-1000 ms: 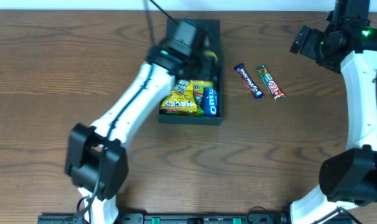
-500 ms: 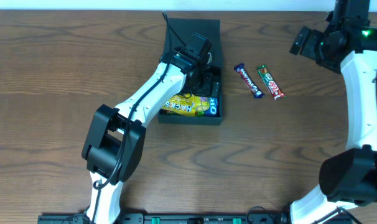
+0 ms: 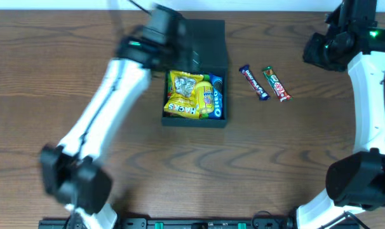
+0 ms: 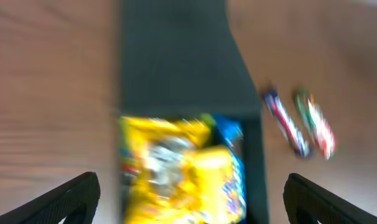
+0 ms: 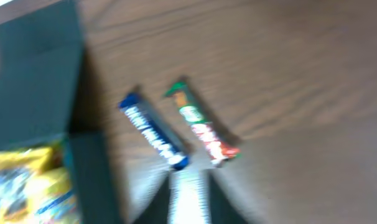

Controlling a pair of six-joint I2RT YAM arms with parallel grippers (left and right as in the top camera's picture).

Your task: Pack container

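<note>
Up and away to the left goes my left arm: half a second ago it was reaching down into the container, and now it hangs blurred over the box's far-left corner, clear of the contents. My left gripper is empty, its fingers spread wide at the two edges of the wrist view. The container sits near the middle of the table toward the far side, its lid flap thrown back. Inside lie a yellow packet and, pressed against its right side, a blue Oreo packet.

Two bars are left out on the wood to the right of the box: a blue bar and a green bar, just beside each other and roughly parallel. I judge these are next, and my right gripper, up near the far right, is the nearer one. To do it well I would come straight down on one bar with my jaws across its narrow width, turned to its slant, so I don't catch its neighbour. I would also keep my left arm parked away from the box.

Both wrist views are smeared. I cannot tell whether my right fingers are apart or together, nor read the bars' labels. The left arm covers the box's far-left corner from above.
</note>
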